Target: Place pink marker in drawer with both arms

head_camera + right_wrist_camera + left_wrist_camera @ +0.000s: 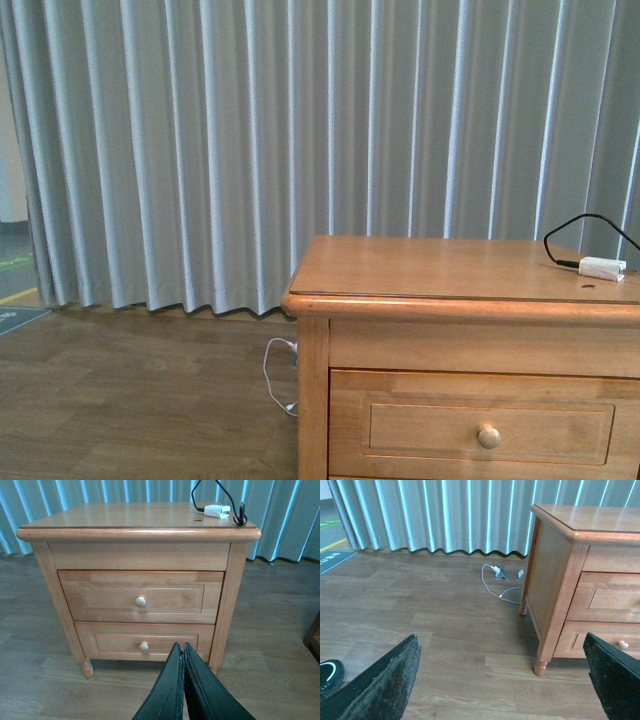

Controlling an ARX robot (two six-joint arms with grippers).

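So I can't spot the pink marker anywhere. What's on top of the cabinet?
On the cabinet top only a white plug-like box with its black cable lies near the front right corner. No marker there. The upper drawer is shut, so its inside is hidden.

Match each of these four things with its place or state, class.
Things:
1. upper drawer
2. white plug box
3. left end effector
4. right end effector

Places or states:
A. fingers spread wide
B. on the cabinet top
C. fingers pressed together
D. closed, knob facing out

Pairs: 1-D, 2-B, 3-A, 4-C
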